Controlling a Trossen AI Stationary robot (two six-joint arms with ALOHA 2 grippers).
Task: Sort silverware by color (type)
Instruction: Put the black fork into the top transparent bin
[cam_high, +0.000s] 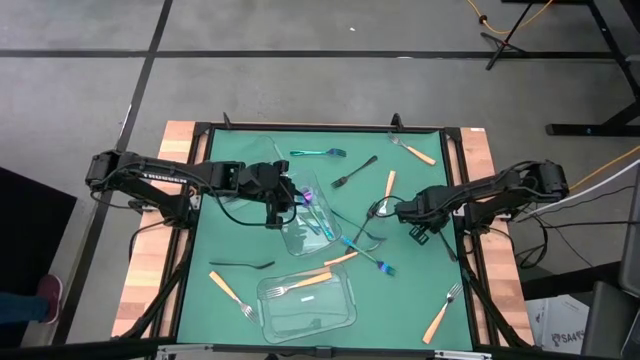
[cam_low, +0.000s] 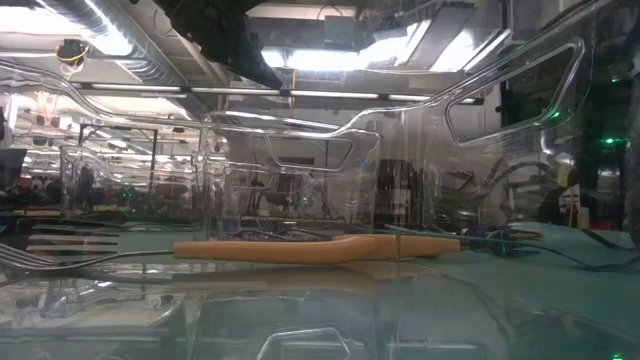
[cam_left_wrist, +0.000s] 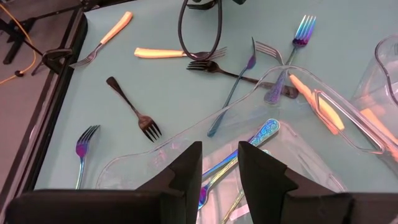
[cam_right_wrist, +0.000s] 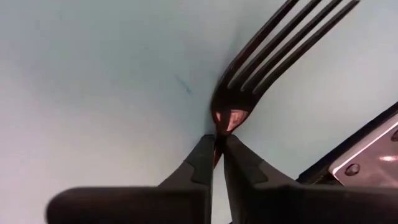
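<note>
Sorting is only partly done, as you can see from the high view. The right gripper (cam_high: 384, 209), right of centre in the frame, has its fingers pinched almost together on the neck of a black fork (cam_right_wrist: 249, 87); the right wrist view shows the tines fanning out just past the fingertips, low over the green mat (cam_high: 240, 290). The left gripper (cam_high: 288, 197), left of centre, stands partly open with nothing between its fingers, poised over the upper clear container (cam_high: 300, 235), which holds a few iridescent forks (cam_left_wrist: 214, 171).

The lower clear container (cam_high: 308, 300), at bottom centre, holds at least one orange-handled fork (cam_high: 292, 287); how many more lie in it is hard to tell through the plastic. Much remains loose: orange-handled pieces near the upper right, lower left and lower right corners, black forks at mid-left and upper centre, and a teal fork (cam_high: 318, 152) along the top edge. By my reckoning most of the job lies ahead of you.
</note>
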